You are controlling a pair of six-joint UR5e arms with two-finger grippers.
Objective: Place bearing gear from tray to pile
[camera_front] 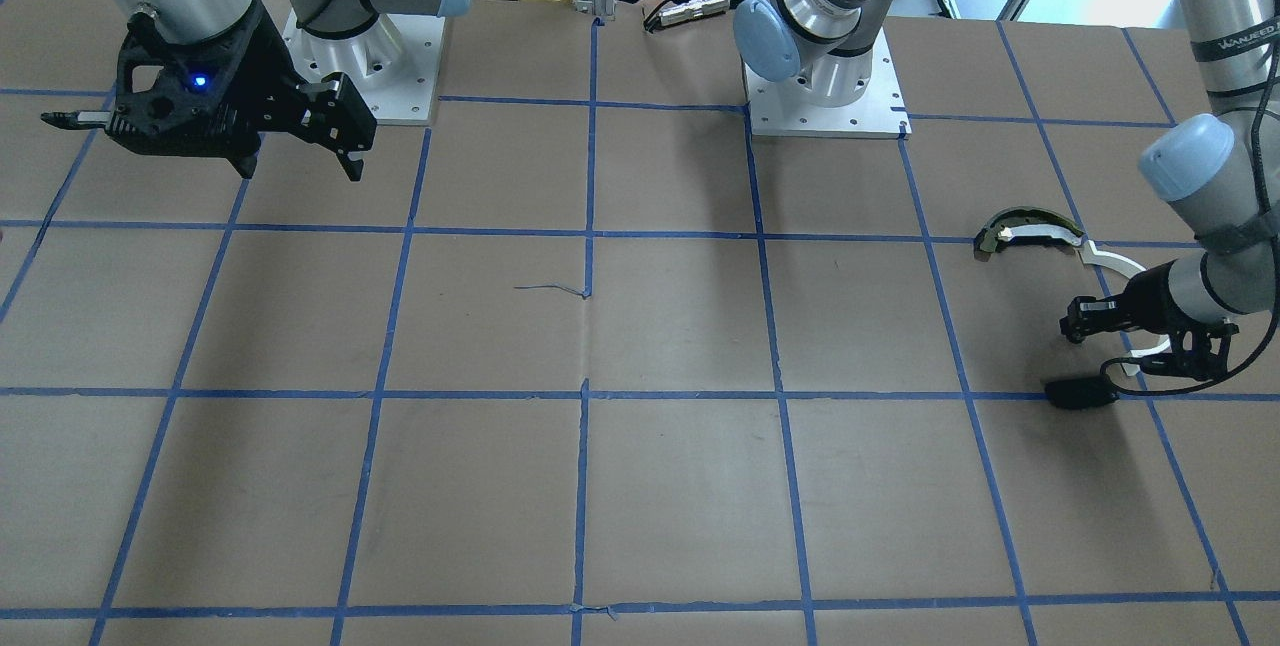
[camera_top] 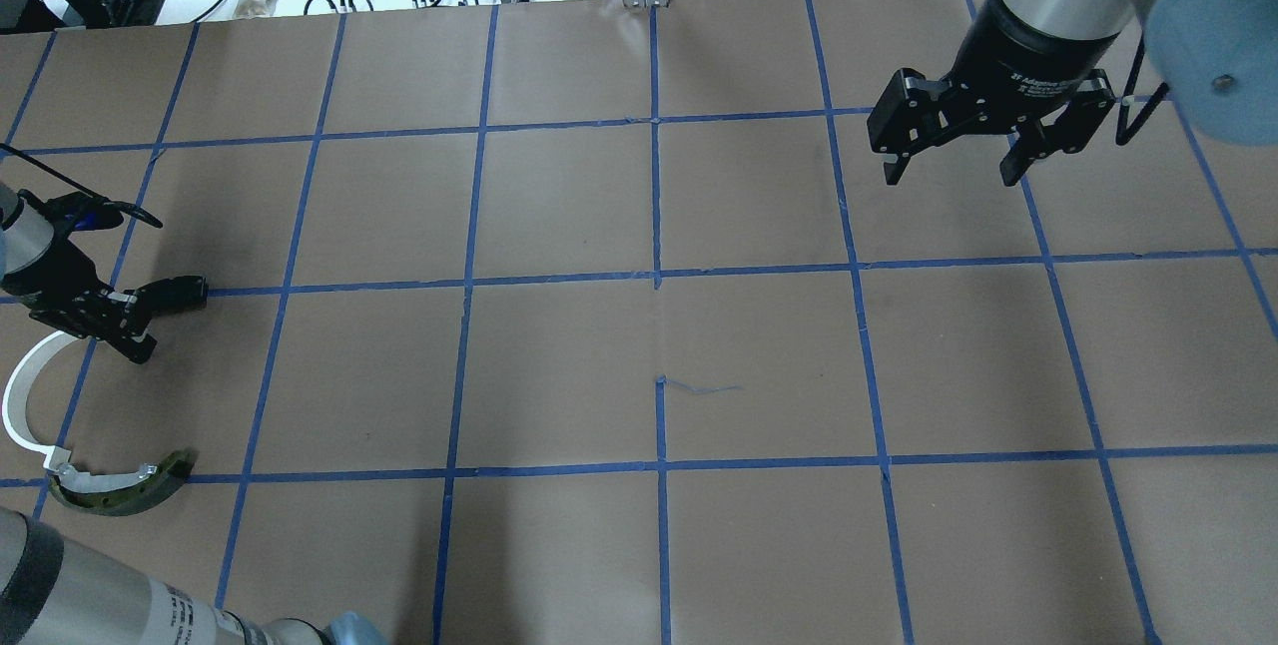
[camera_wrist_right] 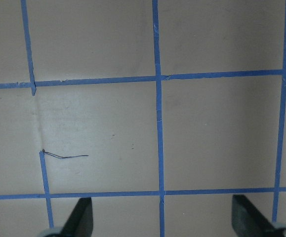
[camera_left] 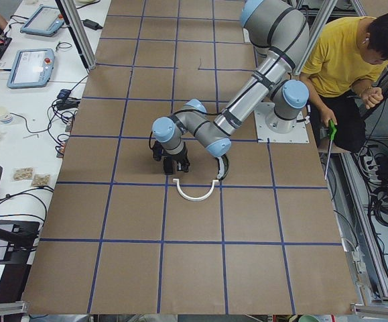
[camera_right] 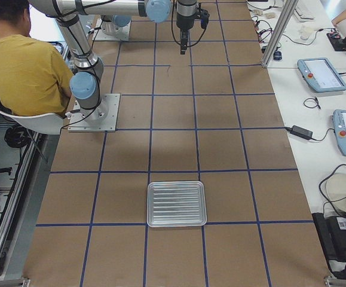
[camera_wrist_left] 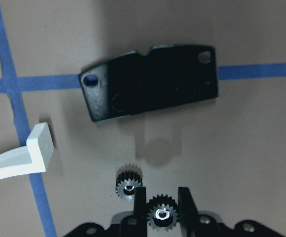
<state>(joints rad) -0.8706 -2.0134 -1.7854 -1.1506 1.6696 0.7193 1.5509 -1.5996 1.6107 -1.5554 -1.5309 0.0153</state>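
Observation:
My left gripper (camera_wrist_left: pixel 161 205) is shut on a small toothed bearing gear (camera_wrist_left: pixel 161 215), held just above the paper. A second gear (camera_wrist_left: pixel 129 183) lies on the table just left of the fingers. The pile is around it: a flat black plate (camera_wrist_left: pixel 150 81) ahead, a white arc strip (camera_wrist_left: pixel 34 153) to the left, and a dark curved piece with a yellowish edge (camera_top: pixel 120 490). From overhead the left gripper (camera_top: pixel 130 325) is at the far left by the plate (camera_top: pixel 178 293) and the arc (camera_top: pixel 15 395). My right gripper (camera_top: pixel 949 171) hangs open and empty. The metal tray (camera_right: pixel 177 183) is empty.
The table is brown paper with a blue tape grid (camera_top: pixel 656 276). A person in a yellow shirt (camera_left: pixel 344 57) sits behind the robot bases. Cables and tablets lie on the white benches (camera_right: pixel 322 75) beside the table.

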